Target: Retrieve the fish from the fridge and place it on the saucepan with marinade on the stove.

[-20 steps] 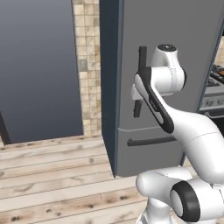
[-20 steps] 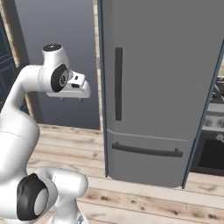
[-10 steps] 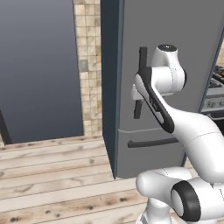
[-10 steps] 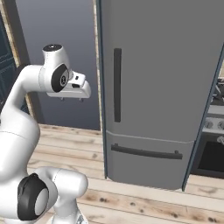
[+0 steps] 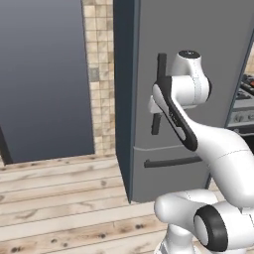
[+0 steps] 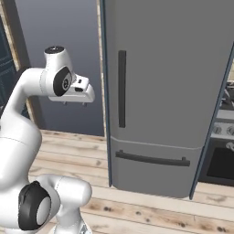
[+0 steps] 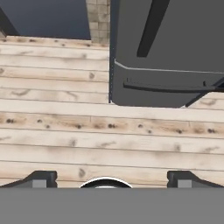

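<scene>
Right base view: gripper (image 6: 73, 103), fingers spread, hangs left of the closed fridge (image 6: 169, 91). Reaching crookedly could miss its door handle (image 6: 121, 89).

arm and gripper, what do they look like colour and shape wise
The arm is glossy white with rounded, tube-like links and dark grey to black joint rings and caps. The gripper has a white boxy hand and two small dark finger tips. No cables are visible.

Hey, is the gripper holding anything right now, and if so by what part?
Nothing. The gripper is open and empty over the wooden floor, short of the closed fridge.
</scene>
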Controlling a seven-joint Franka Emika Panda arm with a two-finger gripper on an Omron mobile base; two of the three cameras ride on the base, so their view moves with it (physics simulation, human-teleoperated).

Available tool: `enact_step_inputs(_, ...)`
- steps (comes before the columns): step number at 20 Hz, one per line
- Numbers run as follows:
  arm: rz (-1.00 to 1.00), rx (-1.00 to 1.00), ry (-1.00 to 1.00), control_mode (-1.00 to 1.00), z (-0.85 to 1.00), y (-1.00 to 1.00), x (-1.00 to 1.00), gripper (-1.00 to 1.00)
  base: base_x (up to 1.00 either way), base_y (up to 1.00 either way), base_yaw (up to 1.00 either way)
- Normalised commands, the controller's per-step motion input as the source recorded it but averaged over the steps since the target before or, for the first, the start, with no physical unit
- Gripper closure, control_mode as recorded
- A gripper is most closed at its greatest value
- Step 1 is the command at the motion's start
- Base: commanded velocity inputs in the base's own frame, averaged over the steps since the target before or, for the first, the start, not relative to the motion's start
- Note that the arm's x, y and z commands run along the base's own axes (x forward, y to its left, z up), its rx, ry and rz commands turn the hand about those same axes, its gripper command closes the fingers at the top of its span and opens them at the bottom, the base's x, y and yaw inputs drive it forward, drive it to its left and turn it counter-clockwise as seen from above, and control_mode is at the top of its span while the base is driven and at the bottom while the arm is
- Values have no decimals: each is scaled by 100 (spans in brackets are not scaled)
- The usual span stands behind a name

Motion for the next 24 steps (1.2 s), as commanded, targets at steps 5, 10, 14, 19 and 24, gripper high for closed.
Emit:
enact_step_inputs(5, 0, 0, 0, 100, 0, 0, 0, -100, 15, 0, -4)
enact_step_inputs(10, 0, 0, 0, 100, 0, 0, 0, -100, 17, 1, -4)
enact_step_inputs(14, 0, 0, 0, -100, 0, 0, 35, -100, 0, 0, 0)
enact_step_inputs(19, 0, 0, -16, -100, 0, 0, 43, -100, 0, 0, 0)
enact_step_inputs(24, 0, 1, -39, -100, 0, -5, 22, -100, 0, 0, 0)
